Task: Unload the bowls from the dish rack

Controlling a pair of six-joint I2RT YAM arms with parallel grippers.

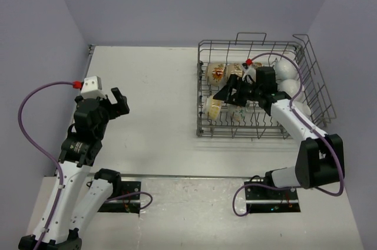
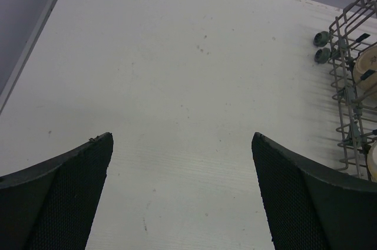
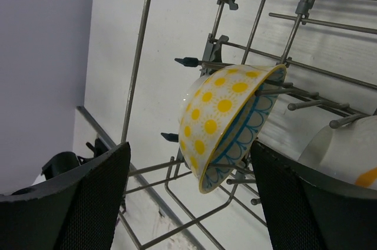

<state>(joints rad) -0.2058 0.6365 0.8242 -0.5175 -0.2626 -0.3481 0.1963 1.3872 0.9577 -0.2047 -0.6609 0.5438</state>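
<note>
1. The dish rack (image 1: 203, 94) stands on the right half of the white table (image 1: 153, 102), well apart from the left arm. Every bowl I can see sits inside it
2. Three white bowls (image 1: 287, 70) line the rack's right side. Two cream bowls with orange marks (image 1: 218, 72) stand at its far left corner. A yellow-dotted bowl (image 3: 227, 117) stands on edge in the near left part, propped against the tines (image 3: 312, 105); its inside carries blue arcs
3. The right gripper (image 1: 231, 95) is still above the rack. In the right wrist view its fingers (image 3: 88, 203) stand wide apart, one on each side of the yellow-dotted bowl, and I see neither touching it. It holds nothing
4. At the right edge of the same view, just beside that bowl, I see part of a pale bowl with an orange mark (image 3: 344, 155)
5. The left gripper (image 2: 182, 138) hovers above bare table, left of the rack, with its fingers spread wide and nothing between them. Two grey rollers (image 2: 321, 39) at the rack's corner show in the left wrist view
</note>
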